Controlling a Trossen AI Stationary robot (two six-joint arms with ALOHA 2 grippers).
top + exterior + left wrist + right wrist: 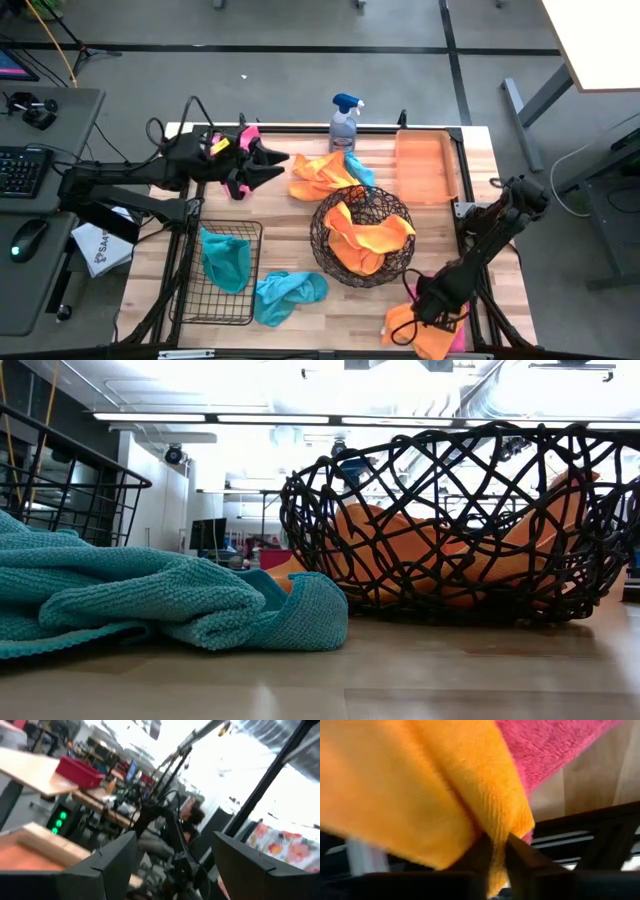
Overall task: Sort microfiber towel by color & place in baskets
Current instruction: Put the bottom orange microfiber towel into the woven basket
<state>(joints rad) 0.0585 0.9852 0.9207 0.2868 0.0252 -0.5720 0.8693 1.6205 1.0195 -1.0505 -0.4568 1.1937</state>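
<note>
My right gripper (432, 305) is near the table's near right corner, shut on an orange towel (415, 332) that lies over a pink towel (555, 745). My left gripper (268, 165) hovers open at the far left, level and pointing right toward an orange towel pile (320, 175) with a teal towel (362, 170) beside it. The round woven-wire basket (330, 215) holds orange towels (365, 240). The black wire-grid basket (190, 300) holds a teal towel (226, 260). Another teal towel (290, 290) lies on the table next to it. The orange tray (425, 165) sits far right. My right gripper pinches a fold of the orange towel (492, 827) between its two fingers (525, 855). The cloth bunches up and spreads away from the fingertips. Its far part lies over the pink towel at the table's near edge.
A blue-topped spray bottle (345, 125) stands at the far edge just behind the orange pile. In the low view the teal towel (150, 600) lies just left of the round basket (460, 520). The table's frame rail (590, 827) runs close to my right gripper.
</note>
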